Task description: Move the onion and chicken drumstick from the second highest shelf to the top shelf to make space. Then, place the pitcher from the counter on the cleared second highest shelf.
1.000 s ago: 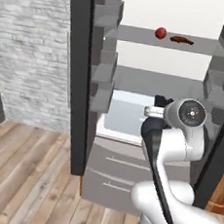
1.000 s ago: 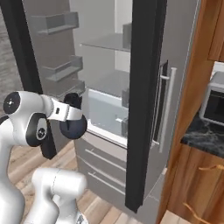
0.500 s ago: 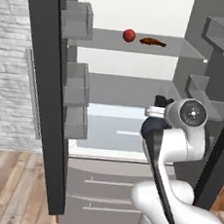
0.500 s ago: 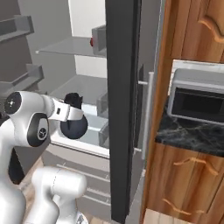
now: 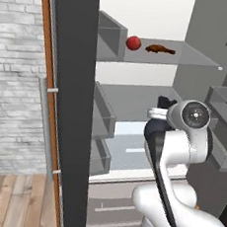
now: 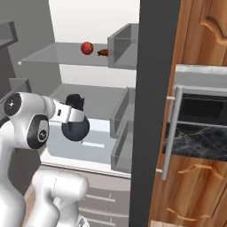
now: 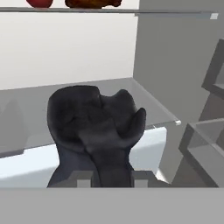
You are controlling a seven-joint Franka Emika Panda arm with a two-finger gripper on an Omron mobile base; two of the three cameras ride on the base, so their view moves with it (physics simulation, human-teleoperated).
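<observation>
The onion point(image 5: 134, 42) point(image 6: 87, 48) and the chicken drumstick point(image 5: 160, 50) point(image 6: 103, 52) lie side by side on the translucent top shelf point(image 5: 193, 57) point(image 6: 46, 53). Below it, the grey second highest shelf point(image 5: 129, 98) point(image 6: 99, 94) is bare. My gripper point(image 7: 107, 179) is shut on the dark navy pitcher point(image 6: 75, 127) point(image 7: 94, 127), holding it in front of the open fridge at about the height of that grey shelf. In the hand view the onion point(image 7: 39, 2) and drumstick point(image 7: 92, 3) peek in at the top edge.
The dark fridge door point(image 5: 69, 106) stands open on my left, its edge point(image 6: 153, 111) close on my right. Door bins point(image 5: 102, 119) point(image 6: 122, 115) line both sides. The black marble counter point(image 6: 195, 142) with a microwave point(image 6: 199, 104) lies past the door. Drawers point(image 5: 120, 210) sit below.
Both base views have shifted: the base has swung round and closer, so the fridge interior now faces me. The pitcher stays in the shut gripper, held the same way.
</observation>
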